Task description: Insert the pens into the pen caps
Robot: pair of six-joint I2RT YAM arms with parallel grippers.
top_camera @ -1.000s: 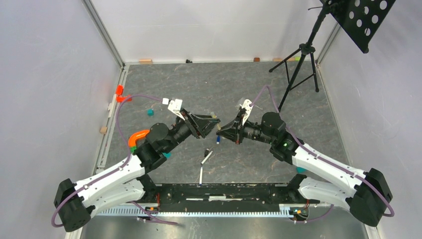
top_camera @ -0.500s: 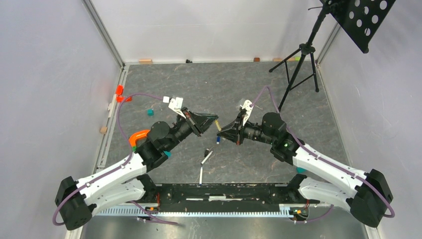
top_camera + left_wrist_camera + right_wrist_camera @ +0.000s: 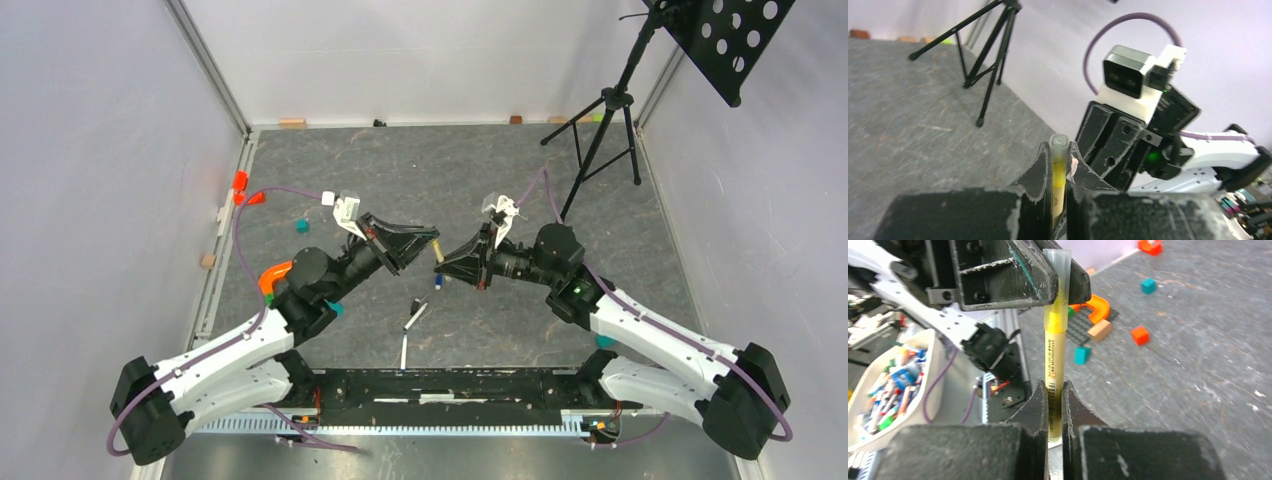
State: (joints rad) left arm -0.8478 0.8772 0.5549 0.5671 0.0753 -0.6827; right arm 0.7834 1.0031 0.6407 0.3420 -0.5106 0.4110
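Closing over the last second, the left gripper now pinches the yellow pen, held above mid-table, where the right gripper also clamps it; from overhead the pen is a tiny sliver. Left wrist view: only its translucent tip and a yellow strip show between the pressed fingers. Right wrist view: the printed yellow barrel stands upright, its lower end hidden between the clamped fingers.

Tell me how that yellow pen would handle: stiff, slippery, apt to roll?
Probably stiff: the pen runs straight between left pincer and right pincer. Its smooth round barrel may slip or, set down, roll. Likely light, being thin.
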